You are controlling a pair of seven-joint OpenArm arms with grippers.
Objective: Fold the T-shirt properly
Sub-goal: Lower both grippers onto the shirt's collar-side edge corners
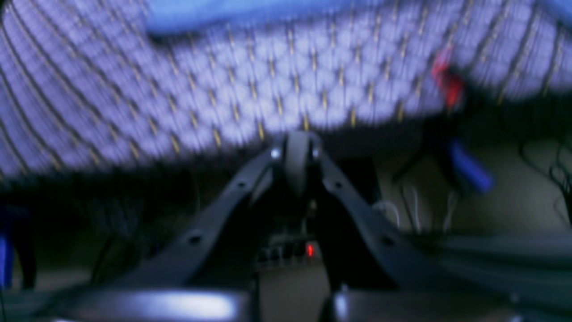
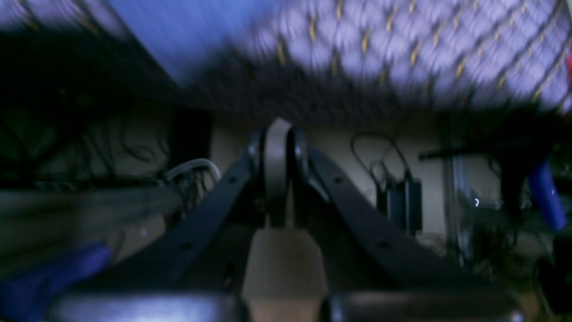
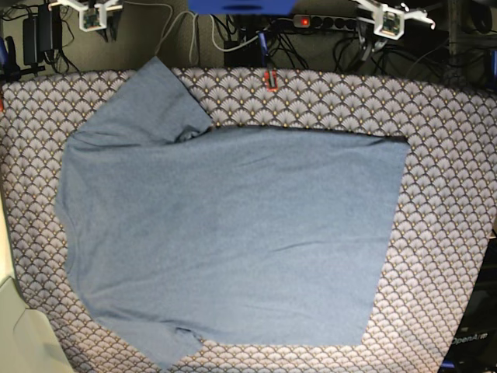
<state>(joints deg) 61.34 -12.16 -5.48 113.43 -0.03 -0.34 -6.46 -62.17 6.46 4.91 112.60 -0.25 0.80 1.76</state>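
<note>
The slate-blue T-shirt (image 3: 233, 233) lies spread flat on the table with its plain side up. Its sleeves point to the far left (image 3: 159, 93) and near left (image 3: 167, 350), and its hem (image 3: 392, 233) is on the right. Both arms are drawn back past the far table edge, off the cloth. In the blurred left wrist view my left gripper (image 1: 297, 152) is shut with nothing between its fingers, and a strip of the T-shirt (image 1: 232, 13) shows at the top. My right gripper (image 2: 278, 143) is likewise shut and empty, with the T-shirt (image 2: 187, 27) ahead of it.
A fan-scale patterned tablecloth (image 3: 450, 155) covers the table under the shirt. A red clip (image 3: 271, 80) sits on the far edge. Behind the table are cables, a power strip (image 3: 311, 21) and a black adapter (image 3: 39, 31). White arm parts (image 3: 386, 19) (image 3: 93, 14) show at the top.
</note>
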